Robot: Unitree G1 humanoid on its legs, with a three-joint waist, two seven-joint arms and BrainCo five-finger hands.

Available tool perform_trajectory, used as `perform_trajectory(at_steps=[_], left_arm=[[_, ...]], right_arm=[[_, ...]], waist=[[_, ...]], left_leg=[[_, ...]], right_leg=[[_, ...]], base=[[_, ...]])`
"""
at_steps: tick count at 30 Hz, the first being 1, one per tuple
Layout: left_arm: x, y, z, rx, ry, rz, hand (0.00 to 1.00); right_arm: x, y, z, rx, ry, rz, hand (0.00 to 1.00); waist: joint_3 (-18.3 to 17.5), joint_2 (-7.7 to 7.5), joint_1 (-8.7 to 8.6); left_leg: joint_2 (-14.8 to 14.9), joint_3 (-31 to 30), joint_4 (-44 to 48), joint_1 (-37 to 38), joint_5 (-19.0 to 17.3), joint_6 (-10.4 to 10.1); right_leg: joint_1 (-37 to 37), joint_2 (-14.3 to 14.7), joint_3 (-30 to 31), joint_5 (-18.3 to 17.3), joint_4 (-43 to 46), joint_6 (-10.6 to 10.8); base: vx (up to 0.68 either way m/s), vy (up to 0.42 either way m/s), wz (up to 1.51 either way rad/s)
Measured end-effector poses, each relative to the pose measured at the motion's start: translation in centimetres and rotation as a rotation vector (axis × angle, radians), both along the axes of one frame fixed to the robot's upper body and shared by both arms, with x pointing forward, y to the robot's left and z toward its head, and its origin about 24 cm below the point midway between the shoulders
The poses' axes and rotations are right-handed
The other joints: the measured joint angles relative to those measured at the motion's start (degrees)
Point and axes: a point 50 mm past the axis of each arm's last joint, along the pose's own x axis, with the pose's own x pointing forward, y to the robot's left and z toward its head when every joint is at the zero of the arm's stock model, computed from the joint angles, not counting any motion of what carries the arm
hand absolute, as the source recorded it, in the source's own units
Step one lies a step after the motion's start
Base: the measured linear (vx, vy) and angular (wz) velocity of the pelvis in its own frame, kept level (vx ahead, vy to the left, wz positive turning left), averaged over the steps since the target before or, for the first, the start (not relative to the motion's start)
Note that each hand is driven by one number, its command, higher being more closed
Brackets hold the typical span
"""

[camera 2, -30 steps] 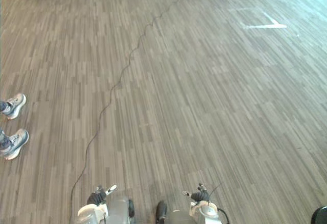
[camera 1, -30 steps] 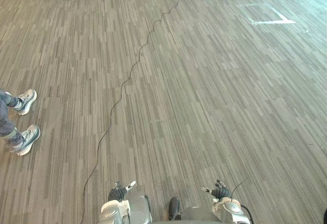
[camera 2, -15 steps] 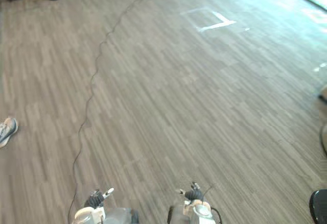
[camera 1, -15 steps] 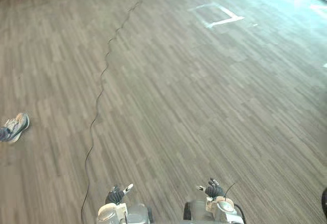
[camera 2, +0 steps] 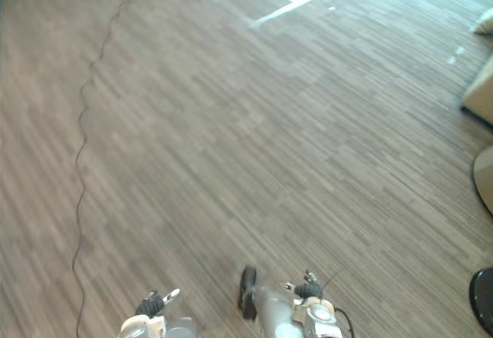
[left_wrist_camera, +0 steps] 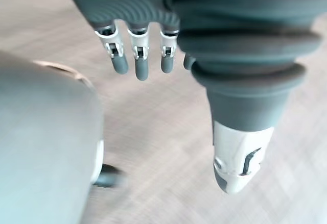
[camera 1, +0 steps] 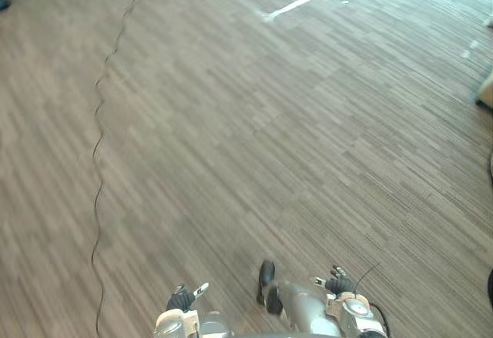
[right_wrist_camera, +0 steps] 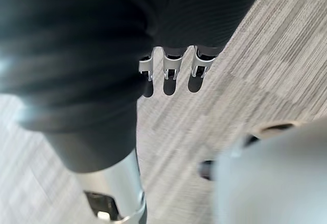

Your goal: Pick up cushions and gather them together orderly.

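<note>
A pale beige shape (camera 2: 479, 92), possibly a cushion though this cannot be confirmed, is lying on the floor (camera 1: 254, 145) at the far right edge, well apart from both hands. The left hand (camera 1: 183, 299) and right hand (camera 1: 337, 283) are hanging low, holding nothing. In the wrist views, the left fingers (left_wrist_camera: 137, 63) and right fingers (right_wrist_camera: 170, 76) are hanging straight and relaxed above the floor. The right eye view is showing a further pale shape (camera 2: 485, 21) beyond the first.

Grey-brown floor (camera 1: 254, 138) of narrow streaked planks, marked with white tape (camera 1: 295, 5).
</note>
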Motion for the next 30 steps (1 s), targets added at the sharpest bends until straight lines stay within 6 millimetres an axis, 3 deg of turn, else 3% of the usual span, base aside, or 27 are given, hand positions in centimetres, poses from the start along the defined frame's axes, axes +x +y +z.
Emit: perform_trajectory(at_steps=[2,3,5,6,7,8,10,11,13,14,15,17,18,20,23,24,25,26,27,28,29,30], left_arm=[[0.5,0.2,0.4,-0.003,-0.041,0.021,0.0],[0.6,0.1,0.5,-0.012,-0.05,0.031,0.0],[0.4,0.0,0.4,-0.031,-0.053,0.063,0.0],[0.3,-0.1,0.3,-0.04,-0.053,0.075,0.0],[0.1,-0.2,0.3,-0.043,-0.051,0.08,0.0],[-0.2,0.3,0.3,-0.031,-0.048,0.081,0.0],[-0.1,0.8,0.4,-0.015,-0.051,0.077,0.0],[-0.1,1.1,0.4,-0.008,-0.049,0.076,0.0],[-0.2,1.3,0.3,-0.003,-0.036,0.075,0.0],[-0.2,1.5,0.2,0.004,-0.014,0.06,0.0],[-0.6,1.5,-0.1,0.007,0.012,0.046,0.0],[-1.0,1.3,-0.3,0.014,0.035,0.023,0.0],[-0.9,1.3,-0.3,0.015,0.035,0.016,0.0],[-1.0,1.0,-0.4,0.008,0.047,0.009,0.0],[-1.3,0.6,-0.7,0.002,0.073,-0.004,0.0],[-1.4,0.7,-0.7,0.008,0.075,-0.017,0.0],[-1.8,1.1,-0.7,0.02,0.087,-0.021,0.0],[-1.9,1.1,-0.8,0.022,0.094,-0.025,0.0],[-1.9,0.5,-0.9,0.014,0.097,-0.036,0.0],[-1.8,0.1,-1.0,0.006,0.095,-0.044,0.0],[-1.8,-0.3,-1.0,-0.006,0.095,-0.039,0.0],[-1.8,-0.8,-1.1,-0.036,0.09,-0.001,0.0]], right_arm=[[0.2,0.0,0.1,-0.001,-0.005,-0.001,0.0],[0.1,-0.2,0.0,-0.004,0.0,-0.002,0.0],[-0.1,-0.3,0.0,-0.007,0.008,-0.002,0.0],[-0.2,-0.3,-0.1,-0.01,0.014,-0.002,0.0],[-0.6,-0.3,-0.3,-0.011,0.028,-0.002,0.0],[-1.2,0.5,-0.7,0.008,0.049,-0.002,0.0],[-1.5,1.2,-0.8,0.025,0.052,0.002,0.0],[-1.5,1.4,-0.8,0.031,0.053,0.004,0.0],[-1.4,1.4,-0.8,0.031,0.048,0.007,0.0],[-1.2,1.3,-0.7,0.025,0.039,0.008,0.0],[-1.1,1.1,-0.6,0.019,0.032,0.009,0.0],[-1.0,0.9,-0.5,0.007,0.025,0.029,0.0],[-0.9,0.9,-0.5,0.006,0.022,0.033,0.0],[-0.5,0.5,-0.3,-0.002,0.008,0.037,0.0],[0.3,-0.3,0.3,-0.023,-0.03,0.029,0.0],[0.3,-0.2,0.3,-0.021,-0.03,0.026,0.0],[0.1,-0.1,0.2,-0.015,-0.024,0.021,0.0],[-0.1,-0.3,0.1,-0.015,-0.021,0.014,0.0],[-0.2,-0.8,0.2,-0.017,-0.022,-0.016,0.0],[-0.3,-1.2,0.2,-0.02,-0.024,-0.04,0.0],[-0.1,-1.4,0.3,-0.024,-0.029,-0.045,0.0],[0.0,-1.4,0.4,-0.025,-0.032,-0.039,0.0]], waist=[[0.2,-0.81,1.25],[0.1,-0.54,1.81],[-0.1,-0.22,2.07],[-0.2,0.3,2.13],[-0.5,0.28,2.39],[-2.5,-1.45,2.62],[-3.1,-3.09,2.4],[-3.4,-3.51,2.51],[-3.1,-4.61,2.35],[-2.6,-4.78,1.85],[-2.4,-4.49,1.44],[-2.3,-4.01,1.12],[-2.2,-3.98,0.86],[-2.0,-3.55,0.46],[-1.2,-3.18,-1.68],[-1.1,-4.17,-1.76],[-1.5,-5.26,-1.67],[-1.8,-4.93,-2.01],[-3.3,-3.01,-2.41],[-3.8,-0.68,-2.23],[-3.4,0.82,-2.06],[-2.6,2.31,-1.71]], left_leg=[[-2.8,-0.3,-8.5,-5.5,-2.8,2.0],[-4.8,-2.8,-17.4,-8.2,-2.9,2.3],[-7.9,-7.9,-35.0,-9.8,1.3,0.7],[-8.1,-9.9,-43.4,-10.0,5.8,-0.8],[-8.1,-9.8,-43.5,-9.6,9.3,-1.5],[-10.1,-8.9,-41.0,-9.6,12.0,1.5],[-11.3,-7.9,-37.4,-10.5,8.2,4.2],[-11.5,-7.1,-35.7,-10.1,6.2,5.4],[-12.4,-5.0,-36.0,-5.9,3.8,7.3],[-13.1,-4.6,-37.4,-1.2,2.0,8.1],[-13.3,-4.6,-39.1,3.4,0.6,8.6],[-13.1,-4.4,-45.5,11.8,0.2,8.8],[-12.5,-4.5,-47.8,14.4,-0.2,9.0],[-10.9,-4.6,-49.9,17.6,-1.5,8.4],[-8.9,-4.8,-53.3,23.4,-2.0,8.4],[-9.7,-5.3,-53.7,25.7,-2.0,8.4],[-10.5,-6.5,-53.1,27.9,-2.0,8.4],[-10.2,-7.7,-51.4,28.7,-2.0,8.4],[-8.0,-9.4,-45.5,26.9,-1.8,8.0],[-5.9,-10.5,-36.8,23.5,0.1,4.8],[-4.2,-11.2,-28.1,20.0,4.5,-0.2],[-2.8,-12.3,-16.0,14.8,14.4,-4.8]], right_leg=[[3.9,-1.9,4.5,-2.8,-1.6,1.7],[5.2,-3.1,6.9,-4.5,-1.4,2.5],[7.1,-4.9,10.2,-7.9,-1.4,3.8],[8.9,-5.4,11.5,-9.8,-1.5,4.9],[10.2,-5.8,12.4,-11.0,-1.6,5.3],[11.3,-8.3,13.5,-13.5,-0.7,6.8],[9.6,-9.6,13.5,-14.5,3.8,8.1],[7.3,-9.8,13.7,-14.8,10.4,8.7],[0.9,-11.0,13.7,-13.8,28.3,17.4],[-2.0,-11.9,12.5,-12.8,39.0,20.1],[-3.9,-12.5,9.4,-13.6,45.0,18.0],[-7.7,-13.6,2.3,-16.4,47.1,12.5],[-10.3,-13.5,-1.0,-17.2,44.8,11.1],[-16.3,-12.0,-5.0,-17.3,37.7,10.2],[-21.8,-10.5,-9.8,-7.2,15.5,10.6],[-22.6,-10.9,-10.7,-3.1,8.2,10.8],[-23.2,-11.2,-10.2,-1.2,7.1,9.9],[-23.5,-10.5,-7.9,4.0,9.1,7.2],[-23.4,-9.2,-8.2,6.5,12.0,5.1],[-22.7,-8.0,-9.8,4.0,13.6,3.6],[-21.0,-6.5,-10.2,2.2,13.7,2.8],[-17.1,-4.5,-9.2,0.3,12.3,2.3]], base=[[0.51,0.155,-1.18],[0.48,0.222,-1.04],[0.43,0.279,-0.87],[0.42,0.311,-0.68],[0.66,0.441,-0.64],[0.63,0.364,-0.39],[0.64,0.291,-0.27],[0.6,0.241,-0.35],[0.54,0.216,-0.34],[0.61,0.206,-0.21],[0.51,0.152,-0.16],[0.5,0.088,-0.05],[0.61,0.018,0.02],[0.53,-0.015,0.07],[0.61,-0.072,0.26],[0.83,-0.172,0.27],[0.74,-0.182,0.27],[0.81,-0.229,0.36],[0.81,-0.231,0.31],[0.8,-0.224,0.2],[0.79,-0.198,-0.16],[0.79,-0.143,-0.29]])
